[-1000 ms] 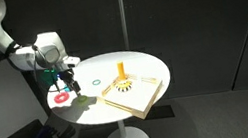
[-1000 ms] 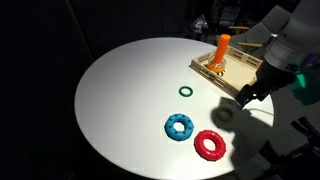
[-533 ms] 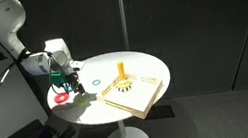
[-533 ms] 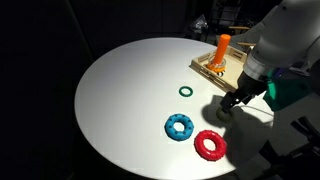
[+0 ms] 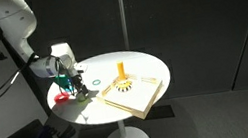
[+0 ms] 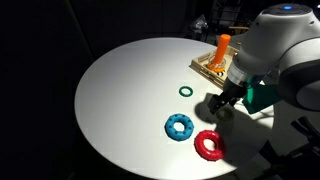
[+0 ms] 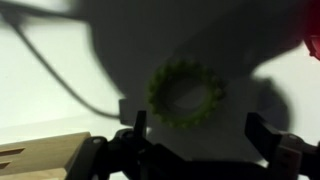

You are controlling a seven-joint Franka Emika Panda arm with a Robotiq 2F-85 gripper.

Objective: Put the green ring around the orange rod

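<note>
The small green ring (image 6: pixel 185 91) lies flat on the round white table (image 6: pixel 120 100); it also shows in an exterior view (image 5: pixel 96 82). In the wrist view the green ring (image 7: pixel 186 95) lies in shadow just ahead of my open gripper (image 7: pixel 200 135), between the lines of its two fingers. My gripper (image 6: pixel 225 103) hovers over the table beside the ring, open and empty; it also shows in an exterior view (image 5: pixel 74 84). The orange rod (image 6: pixel 223 48) stands upright on the tan wooden board (image 6: pixel 228 78), also seen in an exterior view (image 5: pixel 122 72).
A blue ring (image 6: pixel 180 127) and a red ring (image 6: pixel 210 145) lie on the table near the gripper. The red ring's edge shows in the wrist view (image 7: pixel 312 35). The board's corner shows in the wrist view (image 7: pixel 35 160). Dark surroundings lie beyond the table's edge.
My arm has swung in over the table and the open gripper has moved closer to the green ring. The rings and the board have not moved.
</note>
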